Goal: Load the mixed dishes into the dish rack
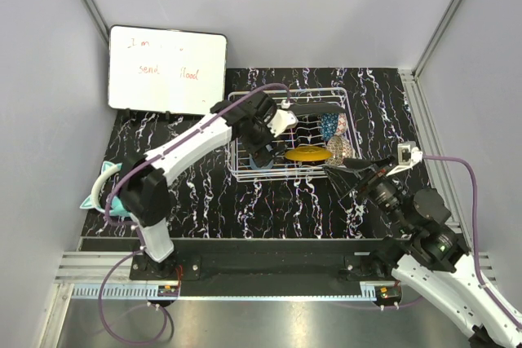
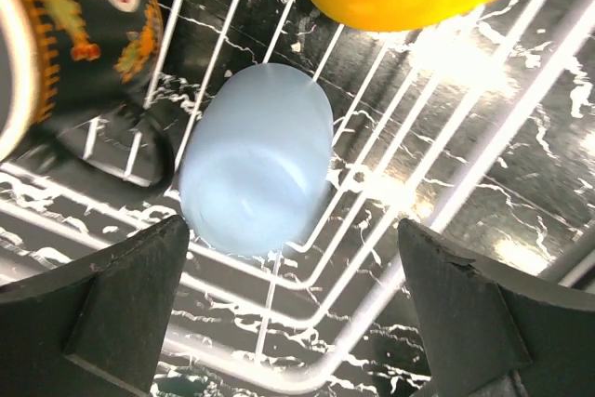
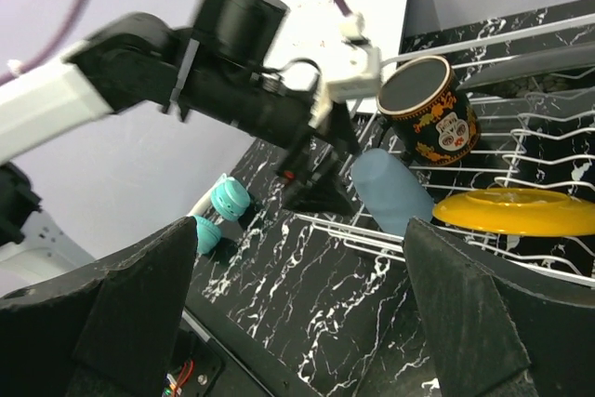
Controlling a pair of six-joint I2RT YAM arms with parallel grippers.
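Left gripper: hanging jaws spread wide, gripping nothing, poised just above the light-blue cup.
Cup: lying on its side in the dish rack, at the near-left corner.
Black mug: sitting tilted just beside it.
Yellow round plate: resting across the front prongs.
Bowls: blue patterned bowl and beige patterned bowl leaning at the right end (a dark plate seems to be standing behind).
Right gripper: waiting off the rack's near-right corner, jaws spread, empty.
Progress: looking nearly finished — every dish I can pick out is sitting in the rack.
Surface, room: black marble-veined table, pale walls, whiteboard, teal headphones lying far left.
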